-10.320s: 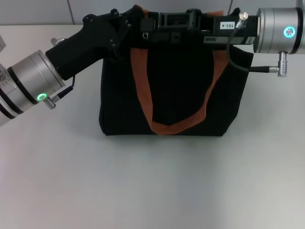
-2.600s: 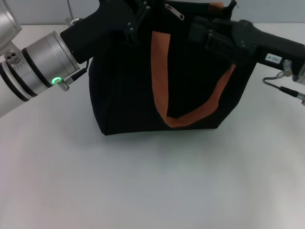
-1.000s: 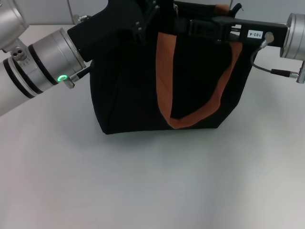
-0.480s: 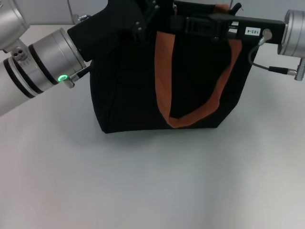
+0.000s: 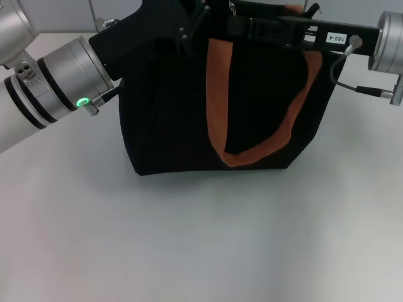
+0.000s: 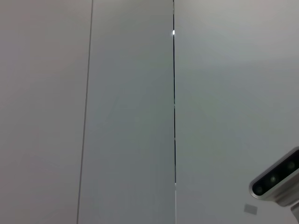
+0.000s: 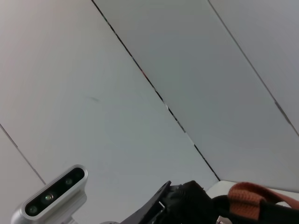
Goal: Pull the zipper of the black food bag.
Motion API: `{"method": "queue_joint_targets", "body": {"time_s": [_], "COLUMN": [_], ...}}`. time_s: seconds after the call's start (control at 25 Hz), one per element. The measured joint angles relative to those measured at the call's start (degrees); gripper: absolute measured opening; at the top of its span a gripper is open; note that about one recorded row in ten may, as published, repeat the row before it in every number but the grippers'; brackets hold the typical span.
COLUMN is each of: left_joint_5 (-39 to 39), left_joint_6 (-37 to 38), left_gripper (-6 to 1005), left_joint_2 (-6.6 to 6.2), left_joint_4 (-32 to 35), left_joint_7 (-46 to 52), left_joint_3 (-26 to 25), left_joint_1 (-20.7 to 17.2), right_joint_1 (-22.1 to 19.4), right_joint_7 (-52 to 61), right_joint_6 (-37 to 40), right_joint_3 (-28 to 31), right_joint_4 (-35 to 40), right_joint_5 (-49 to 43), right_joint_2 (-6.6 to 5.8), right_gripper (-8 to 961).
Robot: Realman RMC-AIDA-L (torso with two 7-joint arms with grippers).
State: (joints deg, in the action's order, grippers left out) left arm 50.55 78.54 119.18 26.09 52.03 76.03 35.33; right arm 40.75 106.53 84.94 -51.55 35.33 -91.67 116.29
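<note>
The black food bag (image 5: pixel 167 119) stands on the white table, its orange-brown handle (image 5: pixel 217 94) hanging down the front. My left gripper (image 5: pixel 189 22) comes in from the left and sits at the bag's top left edge. My right gripper (image 5: pixel 240 26) reaches in from the right along the bag's top, close to the left gripper. The zipper pull cannot be made out between them. The right wrist view shows the handle's top (image 7: pixel 247 193) and black fabric (image 7: pixel 187 198). The left wrist view shows wall and the right arm's wrist camera.
The white table (image 5: pixel 201 239) spreads in front of the bag. A grey panelled wall (image 6: pixel 131 112) stands behind. The right arm's cable (image 5: pixel 343 78) loops beside the bag's right side. The other arm's wrist camera shows in each wrist view (image 7: pixel 51 196) (image 6: pixel 275 182).
Over the last second my right gripper has edged slightly up along the bag's top. The left arm and the bag have hardly moved.
</note>
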Motion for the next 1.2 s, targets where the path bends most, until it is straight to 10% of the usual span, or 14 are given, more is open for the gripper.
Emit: {"method": "queue_joint_targets", "body": {"time_s": [1.2], "left_joint_5": [-0.13], "left_joint_6": [-0.04], "left_gripper": [75], "left_joint_2": [0.0], "left_joint_4": [0.01], "left_joint_7": [0.01], "left_joint_3": [0.0], "left_joint_1": [0.01], "right_joint_1": [0.38], "right_joint_7": [0.17], "right_joint_6": [0.83], "right_joint_3": [0.05], "right_joint_4": [-1.16], "right_joint_5": [1.06], "right_joint_2": [-0.05], "right_gripper": [212]}}
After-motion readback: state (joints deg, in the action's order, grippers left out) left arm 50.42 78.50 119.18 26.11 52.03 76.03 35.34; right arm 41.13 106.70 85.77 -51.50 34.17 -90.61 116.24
